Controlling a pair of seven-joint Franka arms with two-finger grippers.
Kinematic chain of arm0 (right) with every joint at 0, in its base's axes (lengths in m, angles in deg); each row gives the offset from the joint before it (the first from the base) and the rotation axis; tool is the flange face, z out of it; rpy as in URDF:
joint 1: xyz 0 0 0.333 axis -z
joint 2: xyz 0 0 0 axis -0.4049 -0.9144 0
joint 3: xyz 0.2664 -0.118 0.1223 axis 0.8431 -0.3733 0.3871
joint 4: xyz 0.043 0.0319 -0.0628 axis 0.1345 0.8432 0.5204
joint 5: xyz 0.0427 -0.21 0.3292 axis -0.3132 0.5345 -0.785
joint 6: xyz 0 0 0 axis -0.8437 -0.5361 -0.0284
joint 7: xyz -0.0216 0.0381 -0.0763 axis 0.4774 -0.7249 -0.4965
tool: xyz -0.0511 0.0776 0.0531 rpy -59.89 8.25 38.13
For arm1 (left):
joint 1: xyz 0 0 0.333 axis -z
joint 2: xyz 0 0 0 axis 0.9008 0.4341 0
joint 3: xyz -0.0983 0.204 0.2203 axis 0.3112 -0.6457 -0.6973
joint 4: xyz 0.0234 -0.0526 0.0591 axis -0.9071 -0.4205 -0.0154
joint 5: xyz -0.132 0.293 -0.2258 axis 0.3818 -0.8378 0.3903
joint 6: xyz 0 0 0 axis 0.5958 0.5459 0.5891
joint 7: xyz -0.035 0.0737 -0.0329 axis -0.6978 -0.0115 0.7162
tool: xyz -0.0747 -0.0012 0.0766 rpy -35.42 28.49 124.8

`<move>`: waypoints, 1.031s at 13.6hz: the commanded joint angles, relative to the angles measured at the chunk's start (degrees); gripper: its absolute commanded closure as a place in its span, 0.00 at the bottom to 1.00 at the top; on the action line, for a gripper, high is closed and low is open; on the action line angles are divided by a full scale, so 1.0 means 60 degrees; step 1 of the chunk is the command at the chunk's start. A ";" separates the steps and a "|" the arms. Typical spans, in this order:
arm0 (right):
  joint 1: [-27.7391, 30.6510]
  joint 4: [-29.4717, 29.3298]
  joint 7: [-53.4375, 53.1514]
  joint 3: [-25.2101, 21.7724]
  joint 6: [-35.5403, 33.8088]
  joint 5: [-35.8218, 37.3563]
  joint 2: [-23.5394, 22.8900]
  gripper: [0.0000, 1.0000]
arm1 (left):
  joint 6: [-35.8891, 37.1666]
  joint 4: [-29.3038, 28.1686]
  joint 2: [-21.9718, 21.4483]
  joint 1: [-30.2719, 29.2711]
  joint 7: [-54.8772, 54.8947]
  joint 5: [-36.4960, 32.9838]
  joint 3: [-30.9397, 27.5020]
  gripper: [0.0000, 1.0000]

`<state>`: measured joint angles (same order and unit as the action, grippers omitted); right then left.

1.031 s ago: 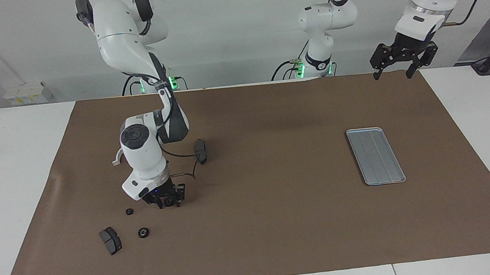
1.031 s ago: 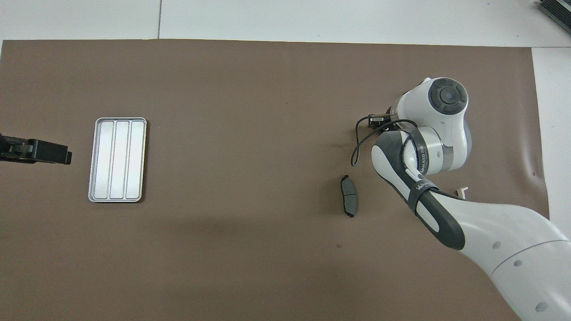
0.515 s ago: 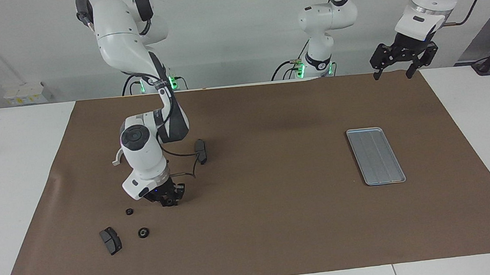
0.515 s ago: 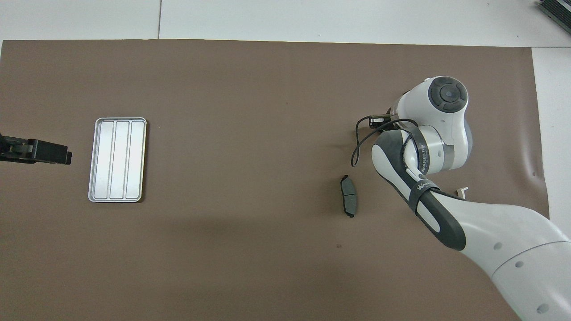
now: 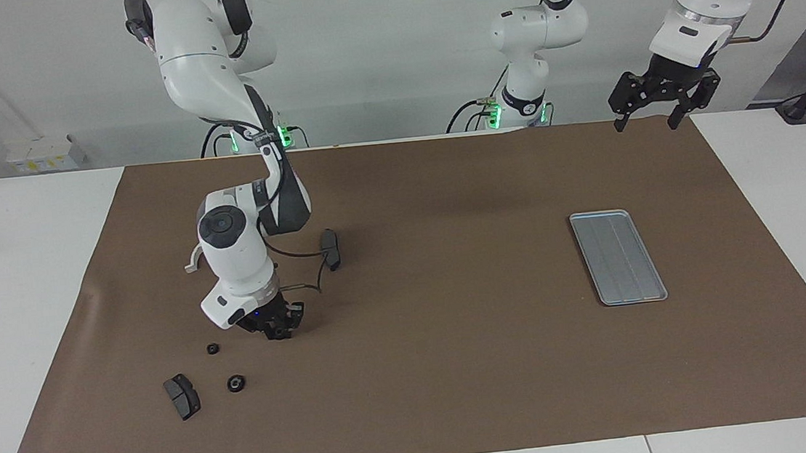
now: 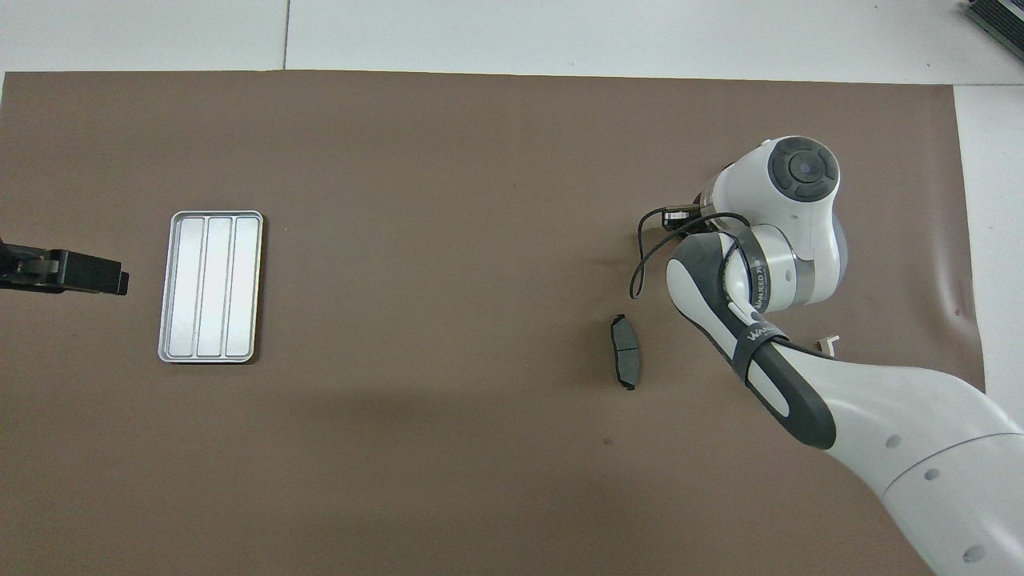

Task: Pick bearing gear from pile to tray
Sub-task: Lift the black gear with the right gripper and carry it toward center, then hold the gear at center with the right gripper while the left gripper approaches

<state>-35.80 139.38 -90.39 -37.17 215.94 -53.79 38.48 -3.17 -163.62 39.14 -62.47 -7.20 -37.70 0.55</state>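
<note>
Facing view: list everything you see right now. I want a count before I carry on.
gears: 3, black; two loose on the mat at the right arm's end, one in the right gripper
brake pads: 2, dark grey; one beside the loose gears, one nearer the robots
bracket: 1, white; partly hidden by the right arm
tray: 1, silver; left arm's end
mat: 1, brown; on table
right gripper: black; low, shut on gear
left gripper: black; open, raised over mat's edge, waiting

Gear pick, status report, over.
Right gripper down on the mat, shut on a gear. Left gripper waits open, raised, toward the tray's end. Two gears loose on the mat. Way to tray bare.
</note>
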 commanded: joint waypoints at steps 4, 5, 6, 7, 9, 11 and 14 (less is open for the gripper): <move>-0.0663 -0.1260 -0.0508 0.0804 -0.0649 0.0068 0.0368 0.86 | -0.0011 -0.0116 -0.0137 -0.0168 -0.0043 0.0090 0.0099 0.00; -0.0985 -0.1305 -0.0800 0.0804 -0.0488 0.0068 0.0368 0.86 | 0.0004 -0.0116 -0.0137 -0.0168 -0.0043 0.0090 0.0099 0.00; -0.1249 -0.1305 -0.0934 0.0804 -0.0066 0.0039 0.0339 0.86 | 0.0004 -0.0130 -0.0137 -0.0168 -0.0043 0.0090 0.0099 0.00; -0.1600 -0.1218 -0.1022 0.0804 0.0329 -0.0004 0.0339 0.86 | 0.0004 -0.0116 -0.0137 -0.0168 -0.0043 0.0105 0.0099 0.00; -0.2113 -0.1159 -0.1474 0.0818 0.0742 -0.0019 0.0353 0.86 | 0.0004 -0.0130 -0.0137 -0.0168 -0.0043 0.0090 0.0099 0.00; -0.2699 -0.1144 -0.2148 0.0804 0.1224 -0.0005 0.0252 0.86 | -0.0011 -0.0116 -0.0137 -0.0168 -0.0043 0.0091 0.0099 0.00; -0.3374 -0.1100 -0.2691 0.0804 0.2206 0.0126 -0.0142 0.86 | 0.0004 -0.0130 -0.0137 -0.0168 -0.0043 0.0090 0.0099 0.00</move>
<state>-54.53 132.56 -104.27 -32.16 225.46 -53.82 39.41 -3.17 -163.62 39.14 -62.47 -7.20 -37.70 0.55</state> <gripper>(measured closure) 0.648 0.000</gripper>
